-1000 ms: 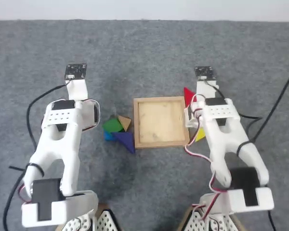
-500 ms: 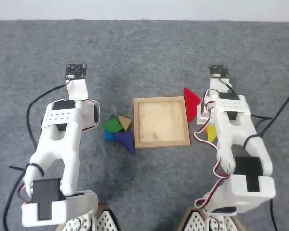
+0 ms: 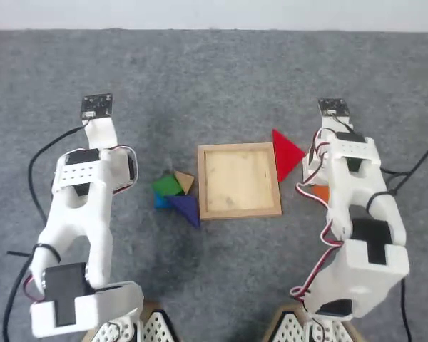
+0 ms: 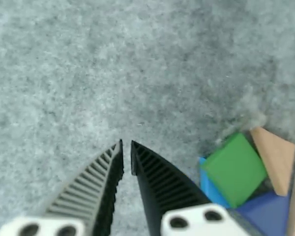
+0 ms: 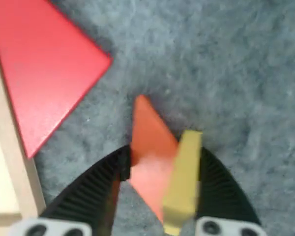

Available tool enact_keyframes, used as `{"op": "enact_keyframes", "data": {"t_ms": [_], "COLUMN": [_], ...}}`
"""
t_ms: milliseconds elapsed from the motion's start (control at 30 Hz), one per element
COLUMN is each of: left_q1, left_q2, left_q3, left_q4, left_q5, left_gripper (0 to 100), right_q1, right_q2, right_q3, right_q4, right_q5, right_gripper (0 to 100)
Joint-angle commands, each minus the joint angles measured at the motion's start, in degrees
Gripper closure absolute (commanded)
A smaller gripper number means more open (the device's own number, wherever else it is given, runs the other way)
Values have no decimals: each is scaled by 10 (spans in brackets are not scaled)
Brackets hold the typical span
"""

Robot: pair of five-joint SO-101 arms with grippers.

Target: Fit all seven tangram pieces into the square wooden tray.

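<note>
The table [image 3: 221, 78] is covered in grey, fuzzy felt. The tray [image 3: 202, 182], a square of pale wood with a low raised rim, lies flat between the 2 arms and holds no pieces. The red triangle [image 3: 285, 153], large, flat and smooth, lies on the felt with 1 edge along the tray's rim on the right arm's side. On the tray's other side, 4 pieces huddle just beside the rim: a green square [image 3: 166, 185], a tan triangle [image 3: 185, 181] of bare wood, a light blue piece [image 3: 159, 201] and a dark blue triangle [image 3: 186, 207].

The left wrist view gives that cluster closer. There the green square rests tilted on top of the light blue piece, with the tan triangle touching it. The left tool [image 4: 126, 147] hangs over bare felt near the cluster. Its ribbed black fingers are almost together, with a thin slit between them and nothing held.

From above, the right arm [image 3: 353, 192] covers its own tool, and a bit of the orange triangle [image 3: 319, 192] pokes out beside it. The right wrist view gives this closer. The right tool [image 5: 162, 155] has its fingers partly apart, closing around 2 pieces. The yellow piece [image 5: 183, 177] stands on edge against 1 finger, and the orange triangle fills the gap to the other. The orange one is not lifted off the felt.
</note>
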Motion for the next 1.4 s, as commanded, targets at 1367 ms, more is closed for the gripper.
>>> {"op": "enact_keyframes", "data": {"t_ms": [1367], "left_q1": [-1], "left_q2": [-3], "left_q3": [24], "left_q4": [-67], "left_q5": [0], "left_gripper": [970], "right_q1": [-93], "right_q2": [-161], "right_q3": [-156], "right_q4": [160], "right_q5": [-26], "right_gripper": [991]}}
